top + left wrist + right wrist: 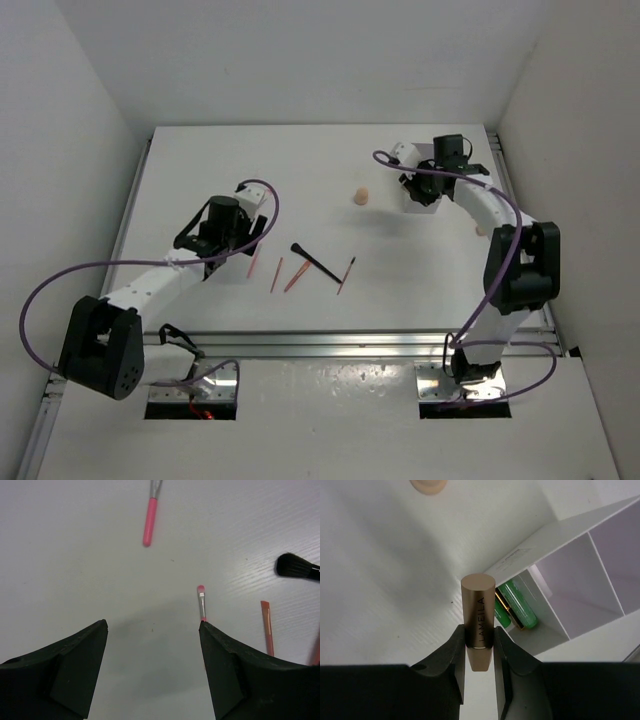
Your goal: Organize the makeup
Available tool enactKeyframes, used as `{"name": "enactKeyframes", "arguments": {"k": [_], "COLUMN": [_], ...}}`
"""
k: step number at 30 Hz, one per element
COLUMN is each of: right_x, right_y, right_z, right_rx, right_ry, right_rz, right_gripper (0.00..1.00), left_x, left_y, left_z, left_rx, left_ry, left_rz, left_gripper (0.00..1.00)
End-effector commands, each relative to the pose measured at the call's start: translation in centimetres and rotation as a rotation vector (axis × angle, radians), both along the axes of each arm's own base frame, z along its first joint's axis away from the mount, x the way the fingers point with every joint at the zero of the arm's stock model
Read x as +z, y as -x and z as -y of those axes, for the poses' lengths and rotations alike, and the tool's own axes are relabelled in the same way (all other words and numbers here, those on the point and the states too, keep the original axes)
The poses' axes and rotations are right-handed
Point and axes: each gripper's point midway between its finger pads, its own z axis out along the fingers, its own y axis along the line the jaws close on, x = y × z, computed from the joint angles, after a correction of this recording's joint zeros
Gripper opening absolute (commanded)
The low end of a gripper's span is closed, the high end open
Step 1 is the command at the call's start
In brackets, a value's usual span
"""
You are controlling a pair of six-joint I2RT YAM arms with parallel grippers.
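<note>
My right gripper (479, 632) is shut on a rose-gold tube (478, 615) marked LAMEILA and holds it just in front of the white compartment box (600, 580). Two green tubes (520, 607) lie in the box's near compartment. My left gripper (152, 625) is open and empty above the table. A short pink-tipped brush (201, 602) lies by its right finger, with a pink-handled brush (149, 522) further ahead. A black brush (312, 262) and thin pink pencils (276, 274) lie mid-table. A beige sponge (361, 196) sits left of the right gripper (420, 190).
The box (405, 154) stands at the back right, partly under the right arm. A second small beige sponge (480, 232) lies beside the right arm. An orange pencil (267, 627) and the black brush head (295, 567) lie right of the left gripper (215, 245).
</note>
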Motion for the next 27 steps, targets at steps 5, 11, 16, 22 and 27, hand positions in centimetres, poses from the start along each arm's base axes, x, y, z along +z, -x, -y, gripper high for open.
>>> {"name": "enactKeyframes", "arguments": {"k": [5,11,16,22,27], "right_x": [2.0,1.5,-0.5,-1.9,-1.8], "right_y": [-4.9,-6.6,-6.7,-5.6,-5.6], "right_z": [0.5,1.3,3.4,4.8,4.8], "right_rx": [0.211,0.24,0.256,0.227,0.197], "right_ry": [0.163,0.241,0.326,0.294,0.281], "right_rz": [0.194,0.221,0.175,0.128,0.132], "right_gripper": [0.0,0.0,0.0,0.0,0.19], "left_x": [1.0,0.1,-0.2,-0.2,0.2], "left_y": [-1.6,-1.5,-1.8,-2.4,-2.8], "left_z": [-0.4,-0.7,-0.7,-1.3,-1.0], "left_rx": [0.003,0.013,0.007,0.027,0.02], "left_ry": [0.001,-0.007,-0.018,-0.019,-0.011], "left_rz": [0.023,-0.007,-0.018,-0.019,-0.014], "left_gripper": [0.8,0.8,0.8,0.8,0.8]}}
